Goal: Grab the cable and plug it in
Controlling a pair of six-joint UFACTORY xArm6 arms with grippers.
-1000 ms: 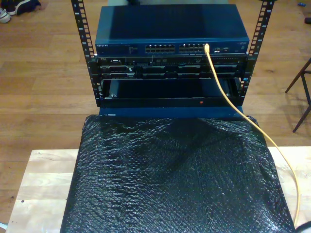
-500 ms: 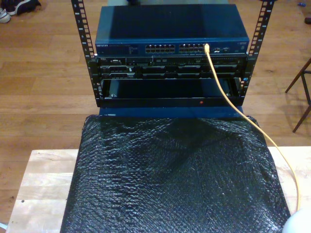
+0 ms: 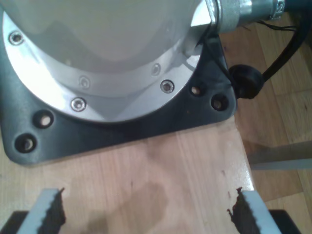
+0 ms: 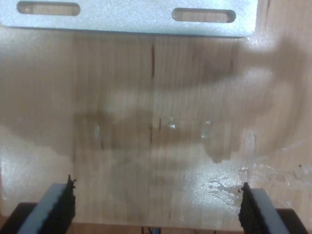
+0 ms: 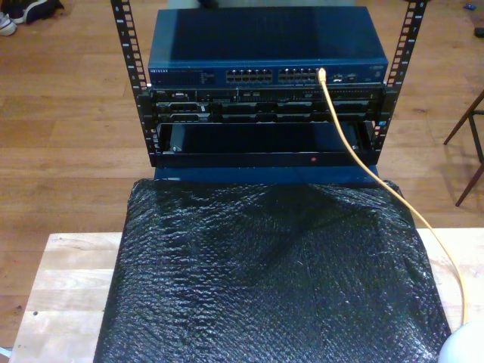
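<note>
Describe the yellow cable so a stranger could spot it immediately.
Start at the black equipment rack beyond the table, topped by a blue network switch. The long thin yellow-orange network cable runs from a port near the switch's right end in the exterior view, down past the black bubble-wrap mat. Nothing else here is yellow.

Cable end: you see the cable (image 5: 355, 151) run off the bottom right of the exterior view, so its far end is cut off.
Plug: too small to tell if it sits fully in the blue switch (image 5: 265, 45).
White round thing (image 5: 465, 346): cut off at that corner, blurry.
Chair (image 5: 470, 136): half cut off.
</note>
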